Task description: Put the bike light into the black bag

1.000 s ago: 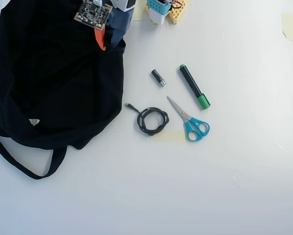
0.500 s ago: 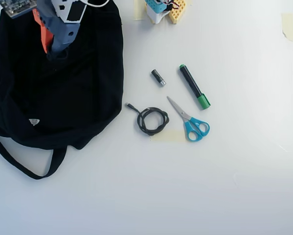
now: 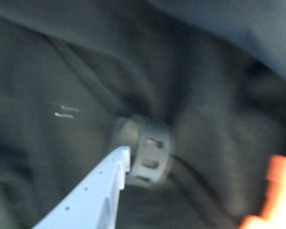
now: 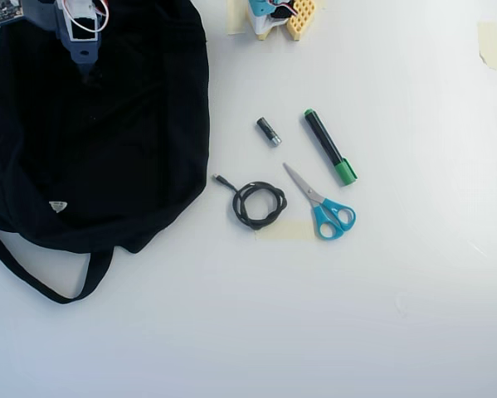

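The wrist view is filled with the dark fabric of the black bag (image 3: 61,62). On that fabric lies the bike light (image 3: 145,152), seen as a blurred dark body with a holed rubber strap loop. It rests against the tip of my pale blue finger (image 3: 97,191). My orange finger (image 3: 271,191) stands far off to the right, so the gripper (image 3: 200,157) is open. From overhead, the gripper (image 4: 84,60) hangs over the top left part of the black bag (image 4: 107,157); the bike light is hidden there.
On the white table right of the bag lie a small black cylinder (image 4: 269,131), a black marker with a green cap (image 4: 330,147), a coiled black cable (image 4: 256,204) and blue-handled scissors (image 4: 323,207). The arm's base (image 4: 277,15) is at the top edge.
The arm has swung left across the top of the bag, from its right edge to its top left corner. The orange finger no longer shows from overhead.
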You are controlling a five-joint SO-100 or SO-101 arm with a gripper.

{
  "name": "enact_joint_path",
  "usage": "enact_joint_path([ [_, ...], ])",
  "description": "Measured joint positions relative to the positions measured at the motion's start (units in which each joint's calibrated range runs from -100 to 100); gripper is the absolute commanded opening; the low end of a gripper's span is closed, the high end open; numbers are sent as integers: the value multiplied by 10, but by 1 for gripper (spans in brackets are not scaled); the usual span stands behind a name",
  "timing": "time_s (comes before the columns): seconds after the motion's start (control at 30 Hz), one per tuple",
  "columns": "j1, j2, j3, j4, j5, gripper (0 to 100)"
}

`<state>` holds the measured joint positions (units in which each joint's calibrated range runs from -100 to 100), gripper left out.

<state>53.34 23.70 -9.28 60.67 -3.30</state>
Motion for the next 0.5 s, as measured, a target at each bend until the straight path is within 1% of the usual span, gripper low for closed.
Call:
enact_joint_path([
  [0.1,-54,-46,-37,5,4,43],
  [0.23,-125,-195,-40,80,10,42],
  [0.27,-140,-216,-42,94,10,37],
  [0.33,-212,-267,-42,144,10,25],
  [0.37,-250,-289,-41,160,7,21],
  [0.4,-284,-305,-42,167,7,13],
  [0.43,-339,-336,-42,171,5,3],
  [0.47,-381,-355,-42,171,-6,2],
  [0.5,-395,-360,-42,171,-9,2],
])
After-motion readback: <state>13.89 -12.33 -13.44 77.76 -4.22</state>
